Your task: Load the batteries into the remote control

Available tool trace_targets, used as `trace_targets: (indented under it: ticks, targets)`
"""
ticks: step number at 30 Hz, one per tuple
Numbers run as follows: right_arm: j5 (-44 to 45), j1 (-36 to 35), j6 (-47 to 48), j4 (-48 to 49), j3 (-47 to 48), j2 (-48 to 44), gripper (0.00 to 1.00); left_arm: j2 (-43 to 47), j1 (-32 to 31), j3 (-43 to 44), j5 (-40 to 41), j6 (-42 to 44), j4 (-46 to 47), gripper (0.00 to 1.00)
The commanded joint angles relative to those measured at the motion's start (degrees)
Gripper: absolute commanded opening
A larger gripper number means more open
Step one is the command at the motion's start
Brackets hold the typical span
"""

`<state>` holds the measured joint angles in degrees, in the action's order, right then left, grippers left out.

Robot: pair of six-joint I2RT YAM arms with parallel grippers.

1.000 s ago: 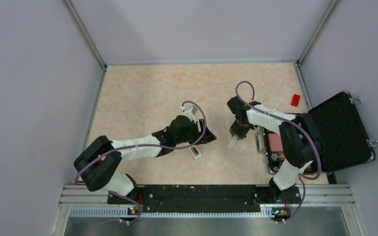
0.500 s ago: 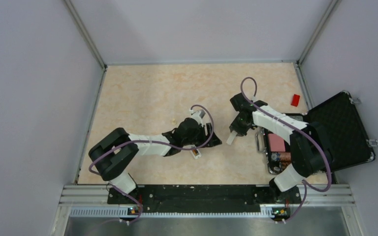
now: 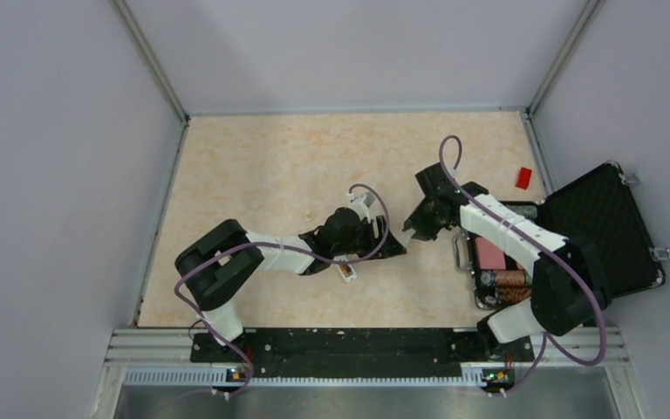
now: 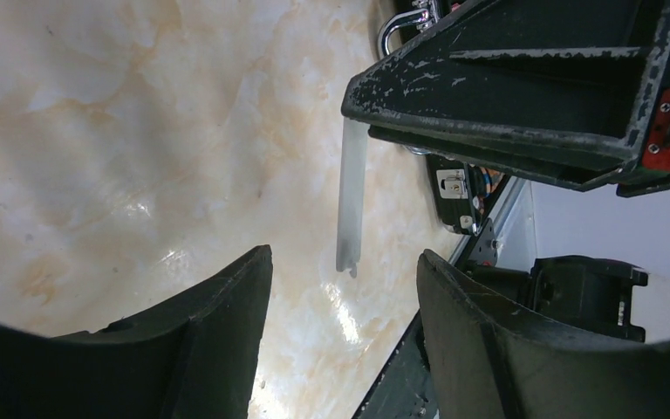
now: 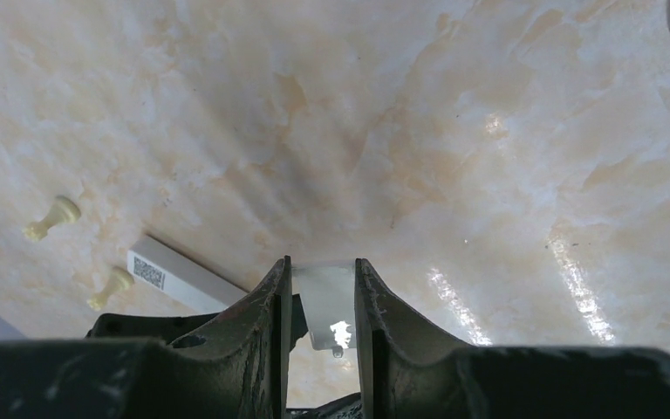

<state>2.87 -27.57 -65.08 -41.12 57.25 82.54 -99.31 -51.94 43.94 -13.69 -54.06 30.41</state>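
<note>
Seen from above, the left arm is lying stretched low across the marble-patterned table (image 3: 253,166), from its base at the near edge toward the centre. A small cream lump (image 3: 308,215) is lying on the table just beyond its forearm. The remote control (image 3: 346,271) is lying flat on the table on the near side of the left wrist. It is a slim white bar with an orange patch on its upper face, too small to make out.

The left tool (image 3: 394,248) is sitting just right of the remote. Its wrist camera is showing its fingers (image 4: 218,332) spread apart with the end of the right tool's strip showing between them. The right tool (image 3: 413,230) is pointing toward it, the two nearly meeting. The right tool is pinching a thin translucent white strip (image 5: 330,301), which is sticking out past its tips above the table.

Further right, an open black case (image 3: 611,231) is sitting at the table's edge, holding a pink block (image 3: 488,253) and copper-striped rolls (image 3: 508,279). A small red block (image 3: 523,177) is lying behind the case.
</note>
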Motion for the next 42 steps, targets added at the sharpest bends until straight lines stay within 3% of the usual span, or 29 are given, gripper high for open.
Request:
trace_targets:
  ticks: [1,7,17,23,25,28,35,38,42]
  targets:
    - [-2.5,0.2,-1.6,2.1,-0.7,-2.4,0.26,-1.2,-0.3,1.9,-1.4,-2.5,6.0,0.65]
    - [-4.4,0.3,-2.0,3.1,-1.3,-2.9,0.26,-2.0,-0.3,2.6,-1.5,-3.3,6.1,0.46]
    - [-6.1,0.3,-2.2,4.0,-2.2,-3.5,0.29,-3.1,-0.3,3.2,-3.1,-3.1,7.2,0.00]
    - [-5.3,0.5,-1.2,3.8,-2.6,-8.8,0.58,-0.6,-0.3,2.1,-4.6,1.7,6.3,0.00]
    - [-5.9,1.1,-0.5,3.2,-2.7,-11.5,0.63,2.0,-0.5,1.5,-3.8,6.0,3.2,0.00]
    - [-7.5,2.0,1.0,0.8,-2.7,-15.6,0.64,8.0,-1.9,1.0,0.3,16.0,-5.3,0.00]
    - [-18.0,2.6,3.4,-1.0,-1.5,-22.3,0.60,24.0,-10.5,0.8,21.9,44.1,-20.3,0.00]
    - [-23.3,2.6,3.0,-0.9,-0.3,-24.3,0.59,29.8,-13.2,-1.8,26.0,56.5,-18.5,0.00]
    - [-27.4,2.6,-0.2,0.5,1.9,-27.3,0.59,34.9,-14.2,-3.6,31.8,64.6,-16.4,0.00]
